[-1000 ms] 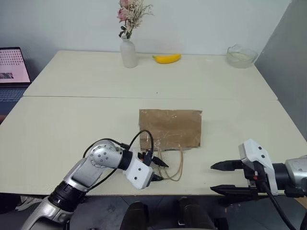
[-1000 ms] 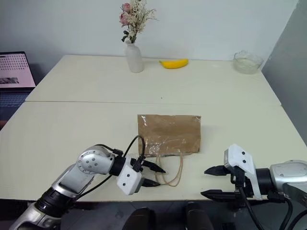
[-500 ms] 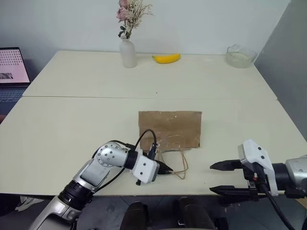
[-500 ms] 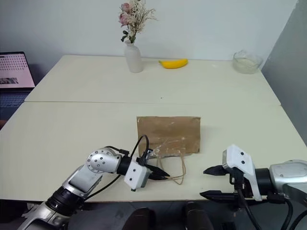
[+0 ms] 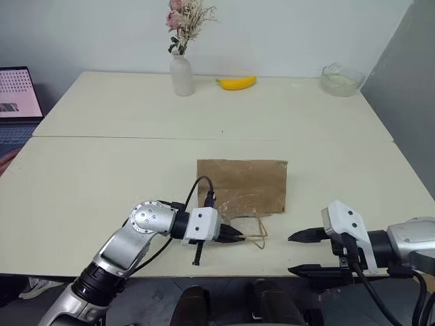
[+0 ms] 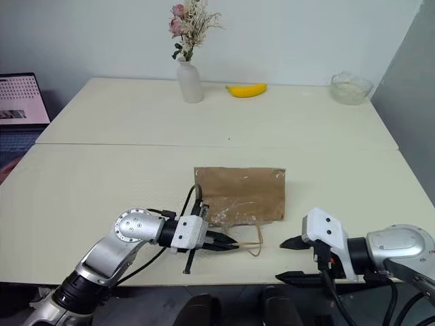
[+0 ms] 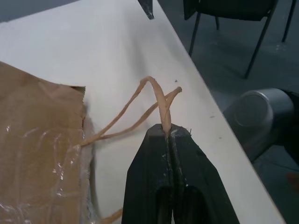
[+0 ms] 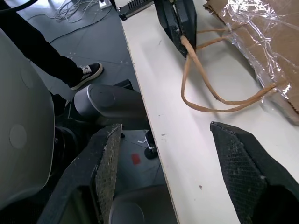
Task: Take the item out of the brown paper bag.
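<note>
The brown paper bag [image 5: 242, 185] lies flat on the table, near the front edge, with clear film over its mouth end. Its tan cord handles [image 7: 159, 95] trail toward the front edge. My left gripper [image 5: 238, 238] is shut on those handles where they cross, with the cords pinched between its black fingertips [image 7: 152, 140]. My right gripper [image 5: 302, 252] hovers open over the table's front edge to the right of the bag, apart from it, with nothing between its fingers [image 8: 110, 140]. The item is hidden.
A white vase with dried flowers [image 5: 181, 73], a banana [image 5: 236, 83] and a glass bowl [image 5: 341, 79] stand along the far side of the table [image 5: 102, 170]. A laptop [image 5: 17, 95] sits at the far left. A chair [image 7: 229, 9] stands beyond the front edge.
My left gripper, open beside the cord handles a second ago, has rolled its wrist and shut on them. The handles now lie drawn together. The right gripper has stayed open and moved slightly toward the bag.
</note>
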Action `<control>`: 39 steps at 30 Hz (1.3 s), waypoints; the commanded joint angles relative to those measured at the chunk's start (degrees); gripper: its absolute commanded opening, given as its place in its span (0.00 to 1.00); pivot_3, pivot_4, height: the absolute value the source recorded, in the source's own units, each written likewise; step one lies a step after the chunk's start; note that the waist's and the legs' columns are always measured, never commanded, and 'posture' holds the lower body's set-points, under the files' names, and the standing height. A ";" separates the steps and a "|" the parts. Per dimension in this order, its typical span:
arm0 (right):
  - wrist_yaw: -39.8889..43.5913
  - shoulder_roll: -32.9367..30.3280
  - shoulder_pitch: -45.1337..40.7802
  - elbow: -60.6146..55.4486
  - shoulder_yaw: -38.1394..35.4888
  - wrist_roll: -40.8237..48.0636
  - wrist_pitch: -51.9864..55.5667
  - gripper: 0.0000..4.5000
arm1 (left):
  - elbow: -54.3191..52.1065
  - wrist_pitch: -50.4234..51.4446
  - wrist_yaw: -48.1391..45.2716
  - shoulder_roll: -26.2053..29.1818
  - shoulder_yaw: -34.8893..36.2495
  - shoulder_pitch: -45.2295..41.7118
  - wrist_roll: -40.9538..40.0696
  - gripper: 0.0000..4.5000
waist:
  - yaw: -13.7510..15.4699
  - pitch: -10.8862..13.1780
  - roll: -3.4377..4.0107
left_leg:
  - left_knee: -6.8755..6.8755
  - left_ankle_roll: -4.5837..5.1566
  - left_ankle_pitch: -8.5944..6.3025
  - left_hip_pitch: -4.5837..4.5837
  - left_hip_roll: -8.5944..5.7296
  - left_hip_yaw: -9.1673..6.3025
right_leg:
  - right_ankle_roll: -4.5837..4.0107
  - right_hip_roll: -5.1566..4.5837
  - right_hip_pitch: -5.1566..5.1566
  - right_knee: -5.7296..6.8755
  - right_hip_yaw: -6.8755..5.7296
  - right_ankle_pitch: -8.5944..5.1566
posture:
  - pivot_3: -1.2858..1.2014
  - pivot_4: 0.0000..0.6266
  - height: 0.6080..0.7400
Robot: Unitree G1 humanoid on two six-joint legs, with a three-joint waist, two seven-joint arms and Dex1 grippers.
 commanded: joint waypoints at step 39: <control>-3.89 0.18 6.03 -5.93 -3.08 1.23 -0.46 0.71 | 4.89 -19.08 -13.68 4.20 -0.79 -4.17 -1.35 0.40 | -0.03 0.00 0.00 | 0.00 0.00 -0.01 -0.05 0.02 0.00 | -0.02 -0.02 -0.01 -0.06 -0.03 -0.01 | 0.52 0.24 1.00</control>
